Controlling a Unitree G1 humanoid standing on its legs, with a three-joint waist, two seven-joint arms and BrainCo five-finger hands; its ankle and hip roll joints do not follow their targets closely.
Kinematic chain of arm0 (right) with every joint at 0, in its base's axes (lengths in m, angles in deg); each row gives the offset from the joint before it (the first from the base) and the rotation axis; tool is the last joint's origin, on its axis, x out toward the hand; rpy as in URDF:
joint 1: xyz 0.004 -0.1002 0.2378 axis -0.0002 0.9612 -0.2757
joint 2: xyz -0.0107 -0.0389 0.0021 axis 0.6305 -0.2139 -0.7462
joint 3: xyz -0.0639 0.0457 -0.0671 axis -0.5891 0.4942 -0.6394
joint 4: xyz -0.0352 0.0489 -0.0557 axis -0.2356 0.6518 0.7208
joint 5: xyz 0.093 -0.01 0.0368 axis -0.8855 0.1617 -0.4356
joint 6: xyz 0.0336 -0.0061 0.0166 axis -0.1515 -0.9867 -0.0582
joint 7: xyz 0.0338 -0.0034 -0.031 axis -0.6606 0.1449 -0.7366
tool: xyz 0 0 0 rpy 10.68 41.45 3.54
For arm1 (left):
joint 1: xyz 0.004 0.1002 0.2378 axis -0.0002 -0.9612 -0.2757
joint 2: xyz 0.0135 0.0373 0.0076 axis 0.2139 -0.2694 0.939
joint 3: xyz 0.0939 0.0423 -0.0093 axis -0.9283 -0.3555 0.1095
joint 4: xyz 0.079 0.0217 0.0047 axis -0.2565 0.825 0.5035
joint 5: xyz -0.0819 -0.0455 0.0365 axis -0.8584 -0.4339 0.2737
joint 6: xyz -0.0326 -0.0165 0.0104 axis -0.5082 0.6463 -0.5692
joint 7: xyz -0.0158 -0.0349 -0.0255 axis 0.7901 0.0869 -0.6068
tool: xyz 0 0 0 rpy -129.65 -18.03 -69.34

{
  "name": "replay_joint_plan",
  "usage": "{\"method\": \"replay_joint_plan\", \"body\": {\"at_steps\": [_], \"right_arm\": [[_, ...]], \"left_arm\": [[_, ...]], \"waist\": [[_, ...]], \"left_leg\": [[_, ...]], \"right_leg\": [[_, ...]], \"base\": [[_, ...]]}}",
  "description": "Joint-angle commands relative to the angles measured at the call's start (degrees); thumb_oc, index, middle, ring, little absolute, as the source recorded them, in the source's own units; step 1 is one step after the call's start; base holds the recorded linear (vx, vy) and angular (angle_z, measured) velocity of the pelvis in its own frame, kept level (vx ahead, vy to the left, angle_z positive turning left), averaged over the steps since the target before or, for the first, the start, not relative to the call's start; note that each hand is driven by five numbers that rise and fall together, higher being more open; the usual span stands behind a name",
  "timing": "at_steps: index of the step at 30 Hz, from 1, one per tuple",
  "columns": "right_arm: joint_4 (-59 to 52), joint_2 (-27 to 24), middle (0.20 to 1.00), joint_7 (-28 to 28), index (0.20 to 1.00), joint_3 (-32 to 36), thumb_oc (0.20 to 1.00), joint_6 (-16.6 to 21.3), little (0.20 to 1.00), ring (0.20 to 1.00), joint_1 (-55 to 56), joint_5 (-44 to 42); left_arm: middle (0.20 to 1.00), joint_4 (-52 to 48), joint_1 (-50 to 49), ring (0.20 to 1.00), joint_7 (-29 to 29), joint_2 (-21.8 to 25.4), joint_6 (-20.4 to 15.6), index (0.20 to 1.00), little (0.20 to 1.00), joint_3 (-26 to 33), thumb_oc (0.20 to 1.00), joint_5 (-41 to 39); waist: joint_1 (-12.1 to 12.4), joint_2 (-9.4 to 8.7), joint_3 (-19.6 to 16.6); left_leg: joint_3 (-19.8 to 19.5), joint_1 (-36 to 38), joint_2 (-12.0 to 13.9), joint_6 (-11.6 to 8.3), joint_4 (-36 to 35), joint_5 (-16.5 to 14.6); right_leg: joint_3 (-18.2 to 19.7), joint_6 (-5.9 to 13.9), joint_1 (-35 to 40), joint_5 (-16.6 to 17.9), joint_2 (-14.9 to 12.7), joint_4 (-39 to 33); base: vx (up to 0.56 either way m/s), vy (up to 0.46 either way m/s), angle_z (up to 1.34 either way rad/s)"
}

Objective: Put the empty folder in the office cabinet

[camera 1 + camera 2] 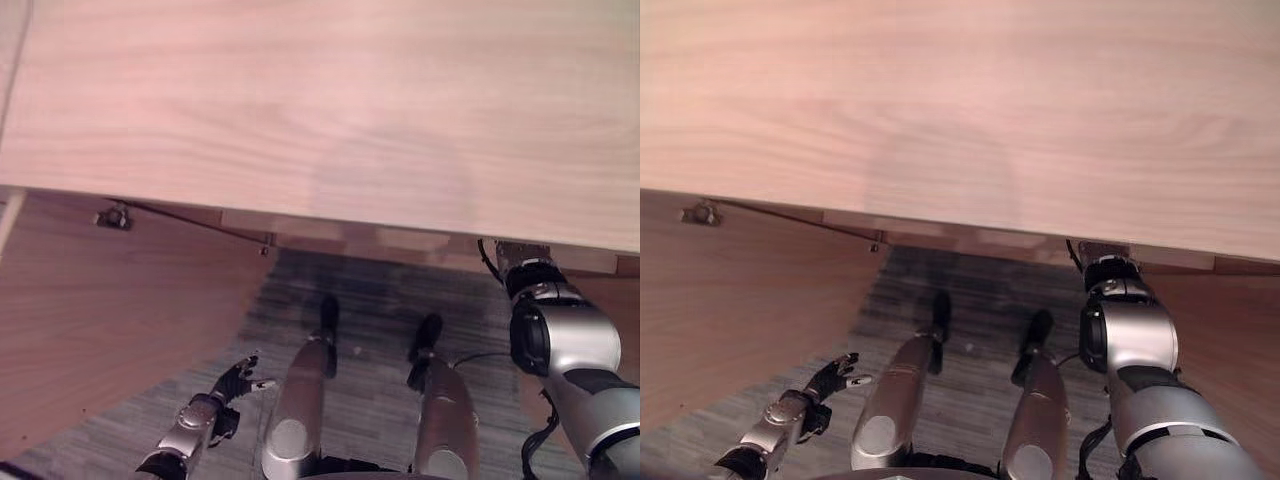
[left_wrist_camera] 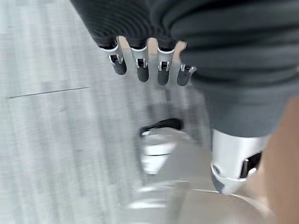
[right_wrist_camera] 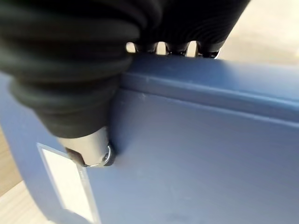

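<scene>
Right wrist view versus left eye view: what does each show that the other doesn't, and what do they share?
Right wrist view alone: a blue folder with a white label, the right hand clamped on it, thumb on its face, fingers over its top edge. Left eye view alone: the left hand hanging low with relaxed fingers over grey floor, a wood cabinet top, an open cabinet door. Shared: light wood surfaces.

left hand (image 1: 236, 381): fingers relaxed, low | cabinet top (image 1: 330, 110): above

Smooth matt plastic folder (image 3: 196, 154), pale wood-grain cabinet (image 1: 320, 110)
</scene>
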Motion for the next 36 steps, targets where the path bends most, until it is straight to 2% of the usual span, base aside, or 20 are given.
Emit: {"method": "replay_joint_plan", "body": {"at_steps": [1, 2, 4, 11, 12, 18, 36], "right_arm": [[-2.2, -4.5, 0.2, -1.9, 0.2, -2.4, 0.2, 3.0, 0.2, 0.2, -4.6, 0.5], [-1.9, -5.4, 0.2, -1.5, 0.2, -3.2, 0.2, 3.2, 0.2, 0.2, -7.1, 0.2], [-1.2, -6.3, 0.2, -0.8, 0.2, -4.7, 0.2, 3.7, 0.2, 0.2, -9.9, 0.1], [0.7, -7.3, 0.2, -0.2, 0.2, -6.8, 0.2, 4.0, 0.2, 0.2, -14.2, -0.5], [1.1, -8.1, 0.2, 0.1, 0.2, -7.4, 0.2, 4.3, 0.2, 0.2, -15.2, -0.7], [1.2, -8.7, 0.2, 0.1, 0.2, -8.2, 0.2, 4.9, 0.2, 0.2, -17.3, -1.8], [1.2, -10.5, 0.2, 1.0, 0.2, -11.6, 0.2, 5.8, 0.2, 0.2, -23.3, -3.0]], "left_arm": [[1.0, 0.1, -1.0, 1.0, 0.9, 3.0, -0.7, 1.0, 1.0, -0.6, 1.0, -0.9], [1.0, -0.2, -0.5, 1.0, 1.2, 3.5, -0.8, 1.0, 1.0, -1.2, 1.0, -1.5], [1.0, -1.1, 0.1, 1.0, 1.6, 4.1, -1.2, 1.0, 1.0, -2.0, 1.0, -1.7], [1.0, -4.2, 1.2, 1.0, 1.8, 5.4, -1.8, 1.0, 1.0, -3.5, 1.0, -3.4], [1.0, -5.0, 1.2, 1.0, 2.2, 5.9, -2.0, 1.0, 1.0, -3.3, 1.0, -4.4], [1.0, -6.0, 1.1, 1.0, 2.4, 7.3, -2.1, 1.0, 1.0, -3.6, 1.0, -4.1], [1.0, -7.5, 0.4, 1.0, 2.5, 10.2, -2.4, 1.0, 1.0, -4.4, 1.0, -4.2]], "waist": [[0.8, -0.99, -2.8], [0.8, -0.81, -2.4], [0.9, -0.43, -1.6], [1.1, 0.38, -0.9], [1.1, 0.66, -0.3], [1.0, 0.54, -0.4], [1.7, 0.54, -1.2]], "left_leg": [[-1.4, 2.6, 0.4, -0.58, 4.4, -7.6], [-2.2, 0.7, 0.5, -0.54, 7.1, -10.2], [-2.4, -2.8, 0.3, -0.33, 9.7, -11.0], [-2.7, -10.2, -0.5, 0.09, 15.2, -12.8], [-3.1, -13.1, -0.5, 0.21, 18.3, -13.4], [-3.8, -17.8, -0.3, 0.31, 24.0, -15.8], [-5.8, -23.1, -1.2, 0.47, 28.8, -18.4]], "right_leg": [[0.2, 5.11, 3.2, -5.7, -0.8, 4.8], [1.2, 5.5, 1.2, -8.5, -0.7, 8.4], [1.5, 5.2, -2.8, -10.1, -1.2, 11.9], [2.8, 4.38, -10.9, -13.0, -1.9, 18.8], [3.3, 3.94, -13.7, -14.0, -1.9, 21.5], [3.9, 2.63, -18.0, -17.4, -1.7, 26.6], [3.6, 0.8, -23.2, -21.7, -1.9, 32.1]], "base": [[0.07, -0.038, 0.13], [-0.02, -0.018, 0.07], [0.0, -0.022, 0.02], [-0.02, -0.003, 0.03], [-0.03, -0.013, -0.05], [-0.01, -0.041, 0.03], [0.02, -0.036, 0.01]]}}
